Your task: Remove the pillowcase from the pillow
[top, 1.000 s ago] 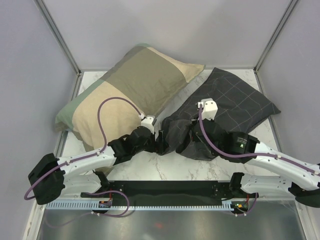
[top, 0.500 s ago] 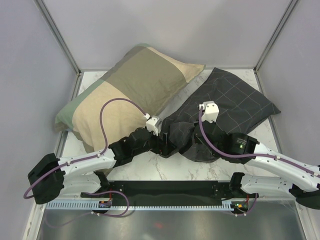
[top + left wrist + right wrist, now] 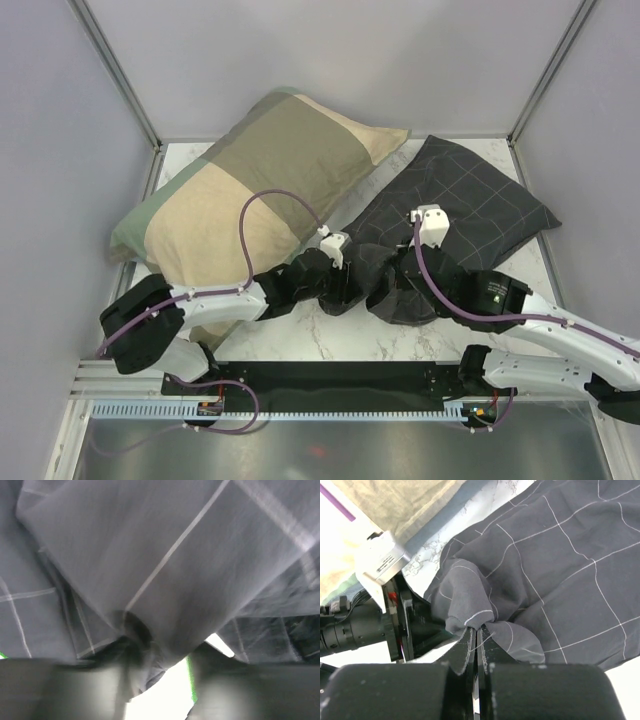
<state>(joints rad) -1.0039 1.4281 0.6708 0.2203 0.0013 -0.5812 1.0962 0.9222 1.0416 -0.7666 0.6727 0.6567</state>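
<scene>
The dark charcoal pillowcase (image 3: 470, 205) with thin light check lines lies at the right of the table, its near-left end bunched up (image 3: 470, 595). The pillow is not inside it. My right gripper (image 3: 479, 630) is shut on a pinched fold of the pillowcase hem; from above the right gripper (image 3: 393, 278) sits at the bunched end. My left gripper (image 3: 350, 285) is pushed in against the same bunch from the left. In the blurred left wrist view a fold of the pillowcase (image 3: 165, 570) hangs between the left gripper (image 3: 162, 656) fingers, with a bright gap still showing.
A large olive-and-tan patchwork pillow (image 3: 260, 175) leans at the back left, close to my left arm. The marble table top (image 3: 330, 340) shows in front of the bunched cloth. Grey walls and metal posts (image 3: 540, 75) close in the back and sides.
My left arm has swung right into the bunched end of the pillowcase and its jaws have narrowed sharply. The right gripper keeps its hold, shifted slightly right.
</scene>
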